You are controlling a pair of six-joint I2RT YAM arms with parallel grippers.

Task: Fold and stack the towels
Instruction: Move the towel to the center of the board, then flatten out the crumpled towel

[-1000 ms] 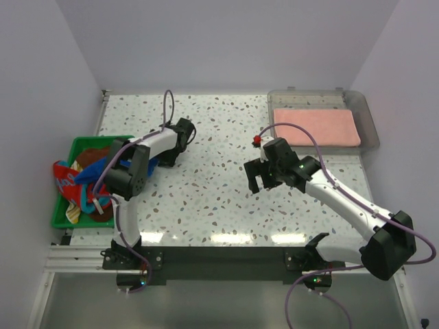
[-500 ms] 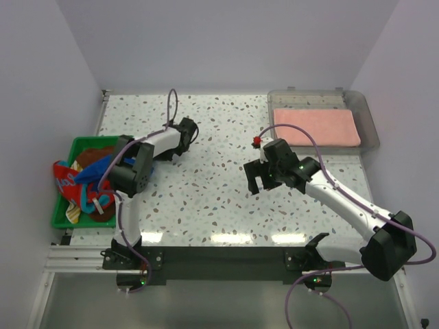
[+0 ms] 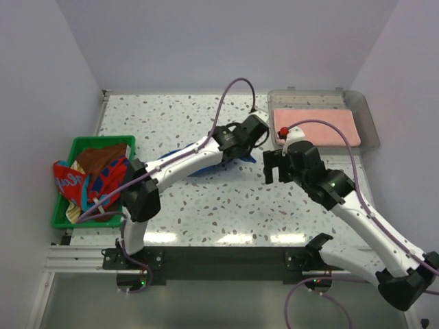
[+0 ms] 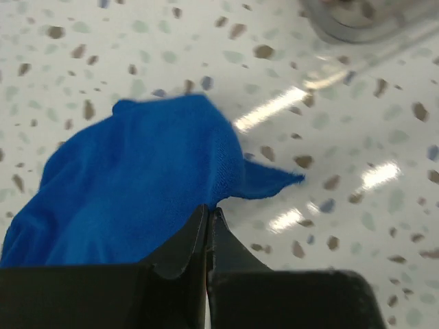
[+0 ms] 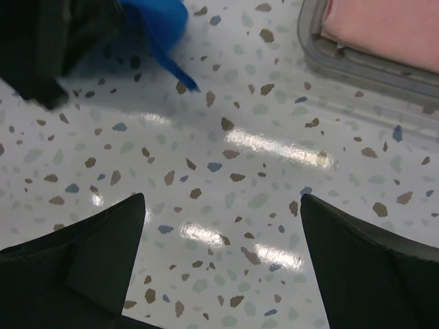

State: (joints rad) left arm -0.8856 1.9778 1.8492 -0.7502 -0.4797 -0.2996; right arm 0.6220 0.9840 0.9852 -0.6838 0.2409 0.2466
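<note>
The left gripper [image 4: 208, 211] is clamped on an edge of the blue towel [image 4: 137, 192], which stretches mid-table in a long diagonal from near-left to far-right, its gripped end pointing toward the tray [image 3: 368, 127]. The right gripper [image 5: 221, 202] hangs near it, jaws wide apart, empty. The pink towel [image 3: 315, 127] lies flat in the tray, long side left-right.

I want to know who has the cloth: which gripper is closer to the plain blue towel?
Left. The left gripper is shut on an edge of the blue towel. The right gripper hangs open a little to the towel's right, not touching it.
</note>
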